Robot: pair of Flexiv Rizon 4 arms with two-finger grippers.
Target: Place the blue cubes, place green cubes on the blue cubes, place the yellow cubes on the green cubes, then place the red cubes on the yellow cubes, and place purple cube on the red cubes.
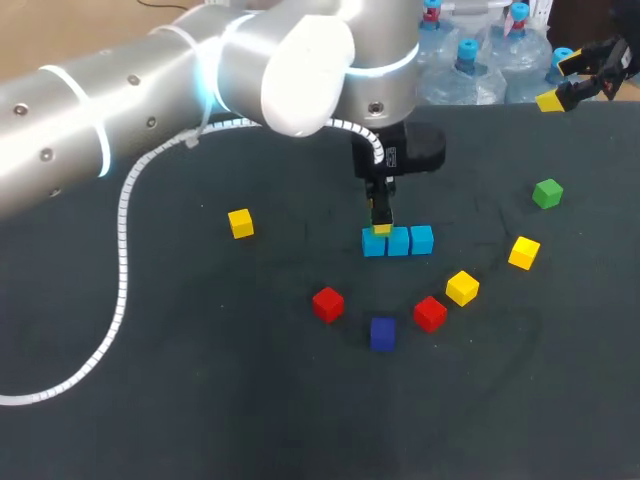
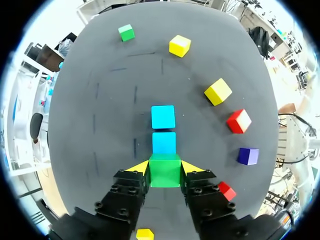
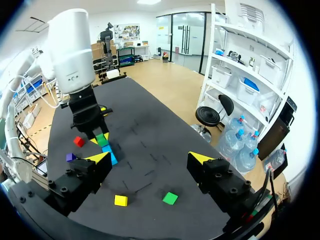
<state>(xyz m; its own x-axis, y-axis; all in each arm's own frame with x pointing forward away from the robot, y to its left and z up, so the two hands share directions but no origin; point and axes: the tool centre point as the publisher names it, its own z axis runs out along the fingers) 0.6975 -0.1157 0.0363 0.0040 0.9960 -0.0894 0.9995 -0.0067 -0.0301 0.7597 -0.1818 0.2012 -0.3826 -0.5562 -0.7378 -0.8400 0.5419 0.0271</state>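
Caught the left gripper (image 2: 165,167) clenched on a green cube (image 2: 165,171), with a yellow fingertip (image 2: 139,167) pressed to each side. Pointed straight down from the left arm (image 1: 150,90), stretched in from the left side to the middle of the table (image 1: 200,400).

Showed the held cube over one end of a row of three blue cubes (image 1: 398,241), the end on the left arm's side, hiding that end cube from the wrist camera. Could not tell whether resting on it or just above. Found the two other blue cubes bare on top and in line with a narrow gap between them.

Ringed the row on the near side with a red cube (image 1: 327,304), the purple cube (image 1: 382,333), a second red cube (image 1: 430,313) and a yellow cube (image 1: 462,288), all apart from one another. Placed another yellow cube (image 1: 524,252) and a second green cube (image 1: 547,193) farther right, and a third yellow cube (image 1: 240,223) alone to the left. Set the row well apart from every table edge in view.

Showed the right gripper (image 3: 150,158) spread wide and holding nothing, raised at the far right corner, well apart from the cubes.
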